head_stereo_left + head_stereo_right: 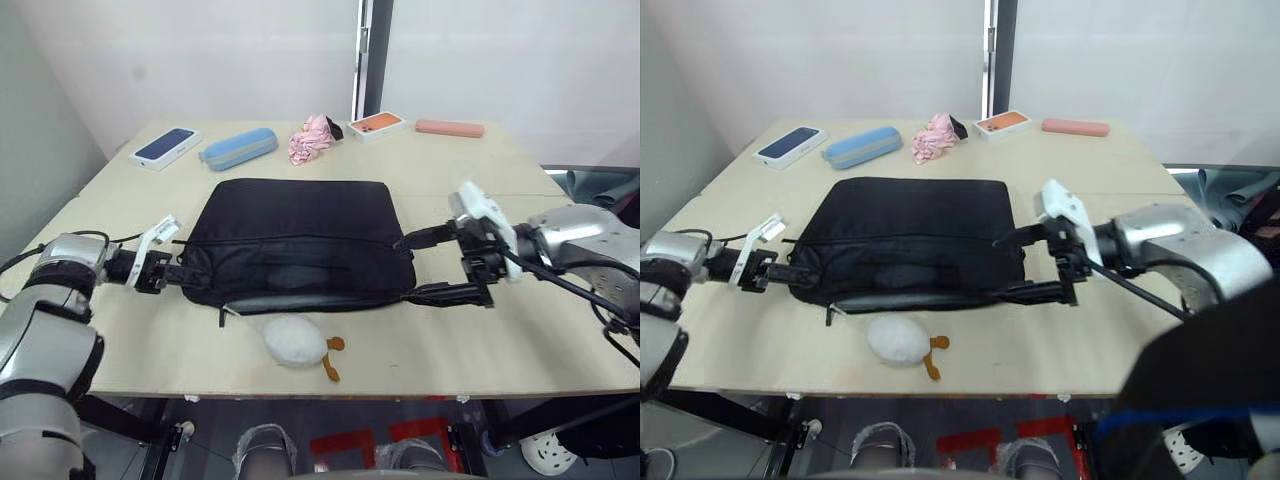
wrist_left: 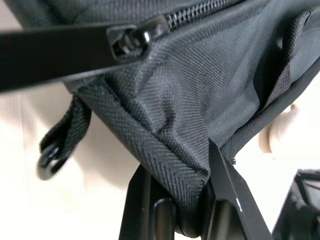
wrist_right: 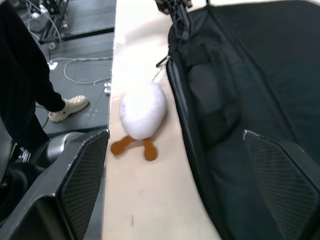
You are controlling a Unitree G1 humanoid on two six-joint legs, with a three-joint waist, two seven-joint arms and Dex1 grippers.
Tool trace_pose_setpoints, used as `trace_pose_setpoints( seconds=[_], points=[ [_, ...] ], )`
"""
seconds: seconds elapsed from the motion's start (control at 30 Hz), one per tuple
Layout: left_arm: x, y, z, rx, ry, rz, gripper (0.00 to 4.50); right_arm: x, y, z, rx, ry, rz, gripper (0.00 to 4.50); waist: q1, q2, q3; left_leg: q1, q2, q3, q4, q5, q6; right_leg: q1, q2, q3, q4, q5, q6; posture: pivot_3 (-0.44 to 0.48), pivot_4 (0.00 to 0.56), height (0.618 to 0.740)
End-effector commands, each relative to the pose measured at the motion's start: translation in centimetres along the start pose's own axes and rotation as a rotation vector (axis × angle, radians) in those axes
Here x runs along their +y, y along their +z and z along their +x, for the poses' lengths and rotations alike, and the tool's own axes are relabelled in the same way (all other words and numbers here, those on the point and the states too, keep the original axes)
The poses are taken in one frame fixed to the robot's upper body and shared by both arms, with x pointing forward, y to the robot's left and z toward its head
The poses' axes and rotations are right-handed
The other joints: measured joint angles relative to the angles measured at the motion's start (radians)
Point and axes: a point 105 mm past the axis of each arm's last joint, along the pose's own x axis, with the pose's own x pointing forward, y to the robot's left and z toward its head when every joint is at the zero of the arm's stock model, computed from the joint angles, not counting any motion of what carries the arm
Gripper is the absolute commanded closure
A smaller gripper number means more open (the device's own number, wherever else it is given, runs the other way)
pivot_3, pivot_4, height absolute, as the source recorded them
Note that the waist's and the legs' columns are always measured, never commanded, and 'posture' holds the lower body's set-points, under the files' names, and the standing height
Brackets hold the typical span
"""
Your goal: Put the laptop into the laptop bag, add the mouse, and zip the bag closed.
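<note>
The black laptop bag (image 1: 292,215) lies flat in the middle of the wooden table (image 1: 480,340), its zipper line running across its top face. My left gripper (image 1: 170,272) is at the bag's left front corner, shut on the corner fabric (image 2: 170,150), just below the zipper slider (image 2: 131,39). My right gripper (image 1: 408,270) is open at the bag's right edge, one finger up by the zipper line and the other along the front edge. The laptop and the mouse are hidden or out of view.
A puffy white oval thing with two orange-brown feet (image 1: 294,341) lies in front of the bag near the table's front edge. Along the back are a phone box (image 1: 165,147), a blue case (image 1: 238,148), pink cloth (image 1: 312,138), an orange box (image 1: 376,125) and a salmon case (image 1: 449,128).
</note>
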Motion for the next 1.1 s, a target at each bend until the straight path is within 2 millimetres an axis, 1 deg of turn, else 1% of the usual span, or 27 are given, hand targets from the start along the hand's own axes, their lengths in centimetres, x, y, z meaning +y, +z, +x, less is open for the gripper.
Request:
trace_pose_setpoints(
  seconds=[0.03, 0.07, 0.13, 0.17, 0.2, 0.23, 0.3, 0.33, 0.37, 0.47, 0.53, 0.57, 0.67, 0.7, 0.83, 0.9, 1.0, 1.1],
  points=[
    [-0.3, 3.1, -0.6, -0.115, 0.042, 0.077, 4.31, -0.9, 1.0, 0.6, -0.027, -0.007, -0.023, 1.18, -0.001, 0.000, 0.000, 0.000, 0.000, 0.000, 0.000, 0.000, 0.000, 0.000, 0.000, 0.000, 0.000, 0.000, 0.000, 0.000, 0.150, 0.740],
    [-0.3, 3.5, -0.5, -0.132, 0.041, 0.070, 4.31, -1.2, 1.2, 0.9, -0.035, -0.007, -0.020, 1.44, -0.003, 0.000, 0.000, 0.000, 0.000, 0.000, 0.000, 0.000, 0.000, 0.000, 0.000, 0.000, 0.000, 0.000, 0.000, 0.000, 0.150, 0.740],
    [-0.3, 3.7, -0.5, -0.144, 0.050, 0.072, 4.31, -1.6, 1.4, 1.5, -0.042, -0.003, -0.016, 2.16, -0.006, 0.000, 0.000, -0.001, 0.000, 0.000, 0.000, 0.000, 0.000, -0.001, 0.000, 0.000, 0.000, 0.000, 0.000, 0.000, 0.150, 0.740],
    [-0.2, 3.6, -0.6, -0.142, 0.055, 0.068, 4.31, -1.7, 1.3, 1.9, -0.044, 0.004, -0.015, 2.52, -0.011, 0.000, 0.000, -0.001, 0.000, 0.000, 0.000, 0.000, 0.000, -0.001, 0.000, 0.000, 0.000, 0.000, 0.000, 0.000, 0.150, 0.740],
    [-0.3, 3.5, -0.8, -0.136, 0.047, 0.072, 4.31, -1.7, 1.3, 2.1, -0.046, 0.017, -0.016, 2.98, -0.012, -0.001, 0.000, -0.001, 0.001, -0.001, 0.000, 0.000, 0.000, -0.001, 0.001, -0.001, 0.000, 0.000, 0.000, 0.000, 0.150, 0.740],
    [-0.3, 3.4, -0.9, -0.130, 0.042, 0.074, 4.31, -1.7, 1.4, 2.4, -0.051, 0.027, -0.016, 3.17, -0.013, -0.001, 0.000, -0.002, 0.001, -0.001, 0.000, 0.000, 0.000, -0.001, 0.001, -0.001, 0.000, 0.000, 0.000, 0.000, 0.150, 0.740],
    [-0.6, 3.3, -1.2, -0.118, 0.015, 0.069, 4.31, -2.1, 1.4, 2.8, -0.055, 0.025, -0.011, 3.84, -0.016, -0.001, 0.000, -0.002, 0.001, -0.001, -0.001, 0.000, 0.000, -0.001, 0.001, -0.001, -0.001, 0.000, 0.000, 0.000, 0.150, 0.740],
    [-0.9, 3.3, -1.3, -0.118, -0.010, 0.057, 3.89, -2.2, 1.4, 2.9, -0.052, 0.029, -0.015, 4.22, -0.016, -0.001, 0.000, -0.002, 0.001, -0.001, -0.002, 0.000, 0.000, -0.002, 0.001, -0.002, -0.001, 0.000, 0.000, 0.000, 0.150, 0.740],
    [-1.3, 3.3, -1.5, -0.115, -0.043, 0.057, 3.48, -2.2, 1.4, 3.0, -0.052, 0.033, -0.015, 4.48, -0.015, -0.001, 0.001, -0.003, 0.001, -0.001, -0.002, 0.000, 0.000, -0.002, 0.001, -0.002, -0.001, 0.000, 0.000, 0.000, 0.150, 0.740],
    [-1.0, 2.9, -1.4, -0.092, -0.023, 0.057, 2.40, -2.2, 1.5, 3.1, -0.052, 0.044, -0.015, 4.50, -0.013, -0.001, 0.001, -0.003, 0.001, -0.001, -0.002, 0.000, 0.000, -0.002, 0.001, -0.002, -0.001, 0.000, 0.000, 0.000, 0.150, 0.740],
    [-1.4, 2.5, -1.4, -0.082, -0.058, 0.045, 1.74, -2.1, 1.4, 3.1, -0.049, 0.052, -0.015, 4.50, -0.011, -0.001, 0.001, -0.003, 0.001, -0.001, -0.001, 0.000, 0.000, -0.002, 0.001, -0.002, -0.001, 0.000, 0.000, 0.000, 0.150, 0.740],
    [-1.6, 2.5, -1.4, -0.081, -0.077, 0.039, 1.34, -2.1, 1.4, 3.1, -0.046, 0.055, -0.014, 4.50, -0.009, -0.001, 0.001, -0.003, 0.001, -0.001, -0.001, 0.000, 0.000, -0.002, 0.001, -0.002, -0.001, 0.000, 0.000, 0.000, 0.150, 0.740],
    [-1.8, 1.4, -1.7, -0.050, -0.094, 0.029, 0.25, -1.2, 1.2, 2.9, -0.033, 0.103, -0.008, 4.50, -0.008, -0.001, 0.001, -0.002, 0.001, -0.001, -0.001, 0.000, 0.000, -0.002, 0.000, -0.001, 0.000, 0.000, 0.000, 0.000, 0.150, 0.740],
    [-1.8, 1.1, -1.9, -0.042, -0.094, 0.029, 0.01, -1.1, 1.2, 2.8, -0.032, 0.111, -0.007, 4.50, -0.008, -0.001, 0.001, -0.002, 0.001, -0.001, -0.001, 0.000, 0.000, -0.002, 0.000, -0.001, 0.000, 0.000, 0.000, 0.000, 0.150, 0.740],
    [-1.6, 0.7, -2.5, -0.023, -0.078, 0.030, 0.01, -0.4, 1.3, 2.4, -0.036, 0.143, -0.006, 4.50, -0.008, -0.001, 0.001, -0.001, 0.001, -0.001, -0.001, 0.000, 0.000, -0.002, 0.001, -0.002, 0.001, 0.000, 0.000, 0.000, 0.150, 0.740],
    [-1.5, 0.6, -2.7, -0.014, -0.066, 0.033, 0.01, -0.4, 1.6, 2.1, -0.049, 0.140, -0.006, 4.50, -0.008, -0.001, 0.001, -0.001, 0.001, -0.001, -0.001, 0.000, 0.000, -0.002, 0.001, -0.001, 0.001, 0.000, 0.000, 0.000, 0.150, 0.740],
    [-2.2, 1.5, -2.7, -0.056, -0.101, 0.055, 0.01, -1.8, 1.6, 2.1, -0.049, 0.067, 0.002, 4.50, -0.009, -0.001, 0.001, 0.000, 0.001, -0.001, 0.000, 0.000, 0.000, -0.001, 0.001, -0.001, 0.001, 0.000, 0.000, 0.000, 0.150, 0.740],
    [-3.2, 2.6, -3.2, -0.116, -0.146, 0.065, 0.01, -2.3, 1.3, 2.0, -0.048, 0.042, 0.016, 4.50, -0.009, -0.001, 0.001, 0.000, 0.001, -0.001, 0.000, 0.000, -0.001, -0.001, 0.001, -0.001, 0.001, 0.000, 0.000, 0.000, 0.150, 0.740]
  ],
)
